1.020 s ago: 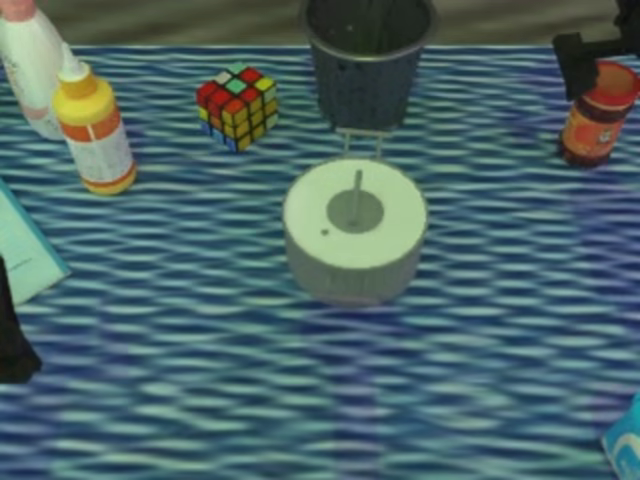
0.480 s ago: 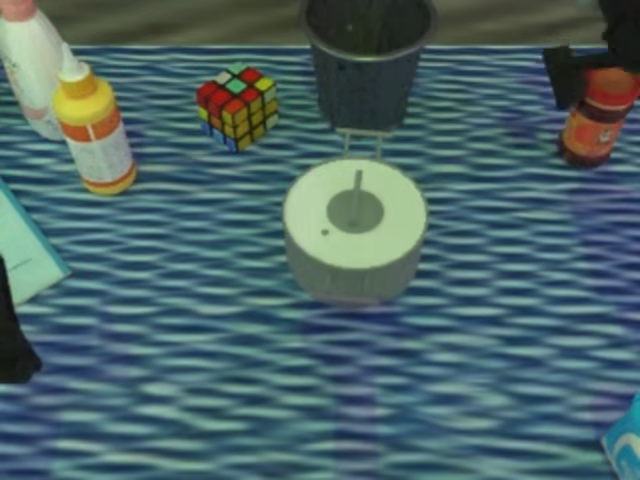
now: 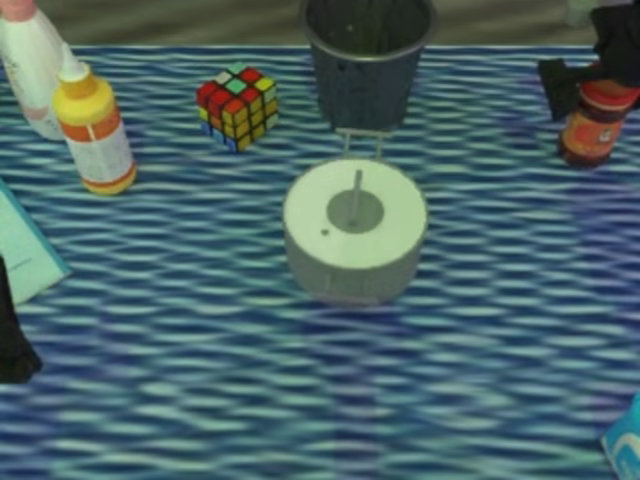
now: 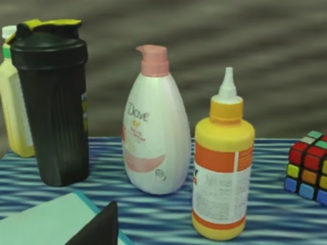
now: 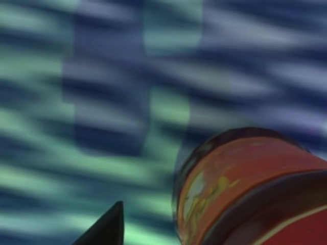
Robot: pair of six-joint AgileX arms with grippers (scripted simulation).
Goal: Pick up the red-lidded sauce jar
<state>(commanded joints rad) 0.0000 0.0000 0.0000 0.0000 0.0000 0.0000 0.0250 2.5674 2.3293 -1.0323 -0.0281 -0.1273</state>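
The red-lidded sauce jar stands upright at the far right of the table, with a dark reddish-brown body and an orange-red label. My right gripper is open and hangs over its lid, one dark finger just left of the lid. In the right wrist view the jar fills the corner, and one fingertip stands apart from it with tablecloth between them. The other finger is hidden. My left gripper stays parked at the left edge, open.
A yellow-capped bottle and a white pump bottle stand far left. A Rubik's cube, a dark bin and a white round block sit mid-table. A teal book lies left.
My right gripper has come down around the jar's lid, its visible finger shifting left and lower beside it. The jar and the left arm have not moved.
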